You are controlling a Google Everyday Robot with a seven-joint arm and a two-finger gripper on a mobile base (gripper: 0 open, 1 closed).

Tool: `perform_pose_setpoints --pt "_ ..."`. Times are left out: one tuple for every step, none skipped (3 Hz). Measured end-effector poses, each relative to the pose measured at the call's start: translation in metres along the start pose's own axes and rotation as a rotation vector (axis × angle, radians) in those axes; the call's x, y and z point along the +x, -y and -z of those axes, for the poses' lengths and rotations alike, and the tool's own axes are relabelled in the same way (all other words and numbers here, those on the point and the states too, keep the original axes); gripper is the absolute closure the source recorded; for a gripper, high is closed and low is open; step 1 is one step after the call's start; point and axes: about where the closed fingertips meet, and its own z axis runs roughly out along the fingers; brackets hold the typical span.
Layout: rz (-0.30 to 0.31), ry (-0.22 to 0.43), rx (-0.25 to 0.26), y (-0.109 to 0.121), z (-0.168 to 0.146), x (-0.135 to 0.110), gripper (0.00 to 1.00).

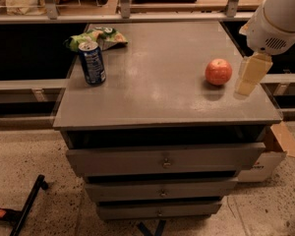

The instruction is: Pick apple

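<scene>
Hand (pixel 249 76) just beside apple (pixel 218 72), over cabinet top (pixel 157 87).

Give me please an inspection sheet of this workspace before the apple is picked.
Surface: grey cabinet top, carrying three items.
Job's things: apple near the right edge, not held.
Clutter: blue soda can standing at back left; green snack bag behind it.
Grippers: end effector just right of the apple, seemingly apart from it.
Cables: nothing seen.
Surroundings: drawers below; cardboard box on the floor, right; black bar on the floor, left.
</scene>
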Motion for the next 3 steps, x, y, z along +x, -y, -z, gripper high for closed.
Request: perform_pose_setpoints --pt "-0.018 0.008 0.009 0.017 -0.020 0.003 0.00" --pt "-0.075 0.052 0.009 0.041 -0.049 0.006 0.00" --pt "-0.099 0.070 -0.001 0.054 -0.080 0.007 0.00"
